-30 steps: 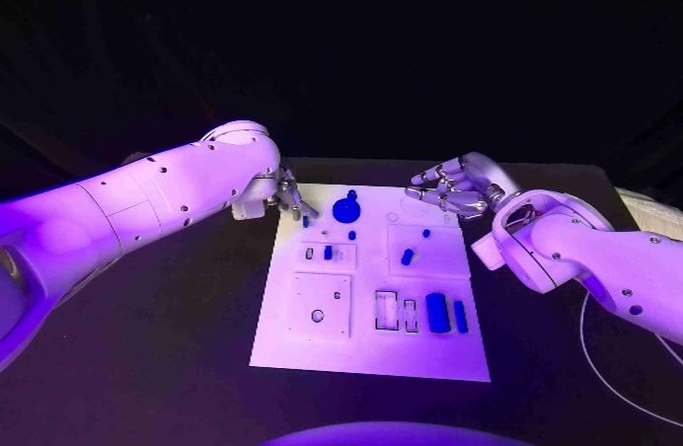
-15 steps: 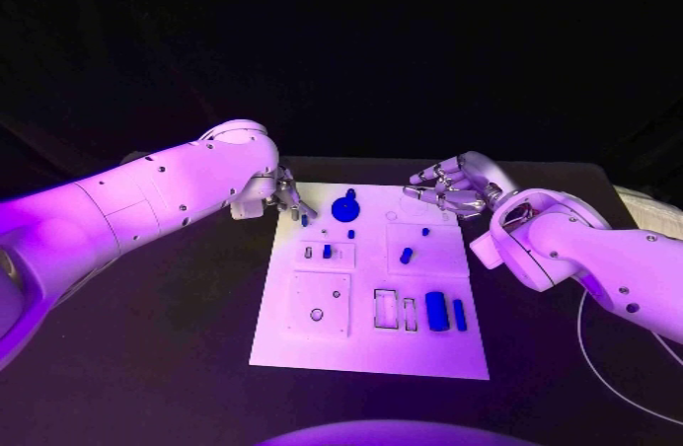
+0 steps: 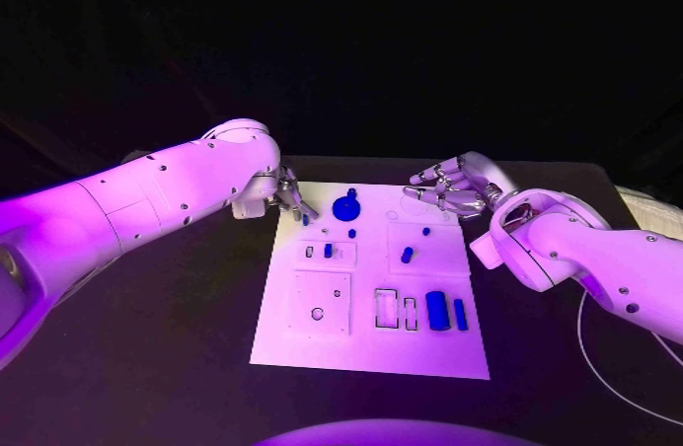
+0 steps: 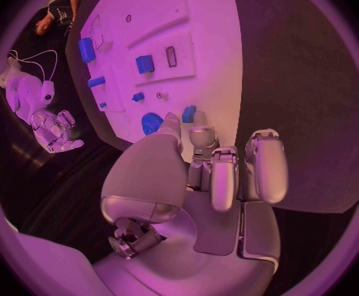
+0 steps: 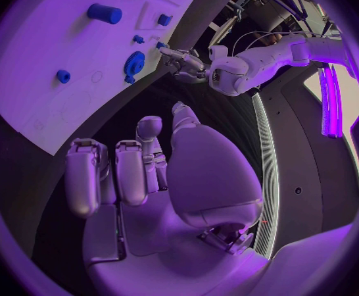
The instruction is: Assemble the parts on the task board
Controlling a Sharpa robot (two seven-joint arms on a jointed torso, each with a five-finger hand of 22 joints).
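a black tabletop (image 3: 157, 347) in a dark room carries the white task board (image 3: 373, 352), its long axis running away from the robot. the left robot hand (image 3: 285, 197) hovers at the board's far left corner, fingers apart and holding nothing, with a small blue part (image 4: 189, 114) just beyond its fingertips and the blue disc (image 3: 346, 209) beside that. the right robot hand (image 3: 453, 189), also empty and spread, waits at the far right corner, so the left looks nearer.

Violet light floods a dim scene; wrist views bend at edges.
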